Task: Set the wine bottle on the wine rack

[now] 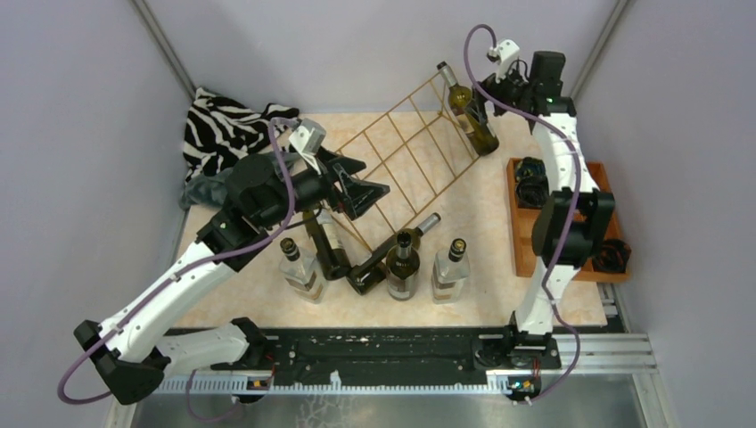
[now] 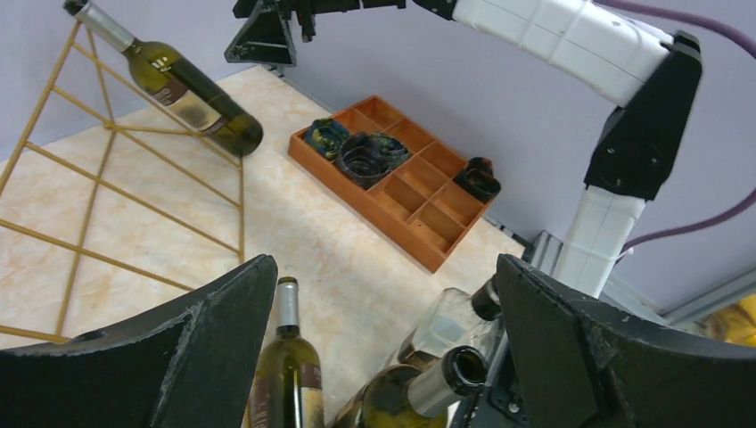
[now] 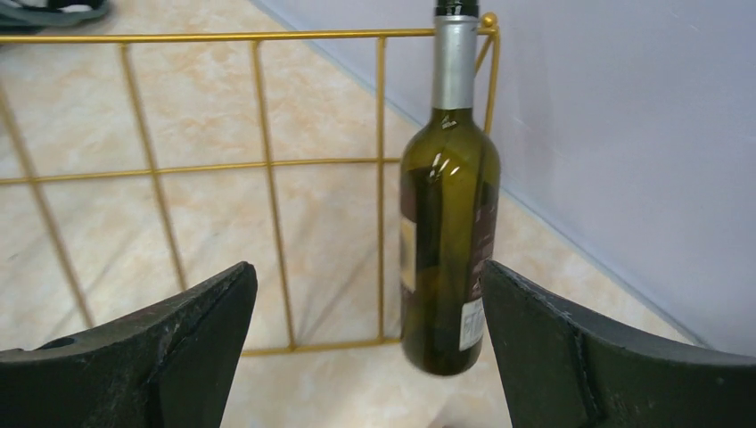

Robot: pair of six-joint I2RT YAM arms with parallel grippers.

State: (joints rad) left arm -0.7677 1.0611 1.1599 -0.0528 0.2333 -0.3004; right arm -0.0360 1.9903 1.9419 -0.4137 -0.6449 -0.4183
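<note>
My left gripper (image 2: 383, 276) and right gripper (image 3: 365, 294) gape empty; the olive-green glass wine bottle (image 2: 287, 383) looks heavy, slick, fragile, so I'd grip mid-body.

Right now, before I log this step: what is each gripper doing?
Left gripper: open, holding nothing.
Right gripper: open, holding nothing; the bottle rests on the rack.

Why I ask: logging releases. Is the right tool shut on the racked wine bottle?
No: the right tool is open, and the wine bottle lies on the wine rack ahead, clear of it.
</note>
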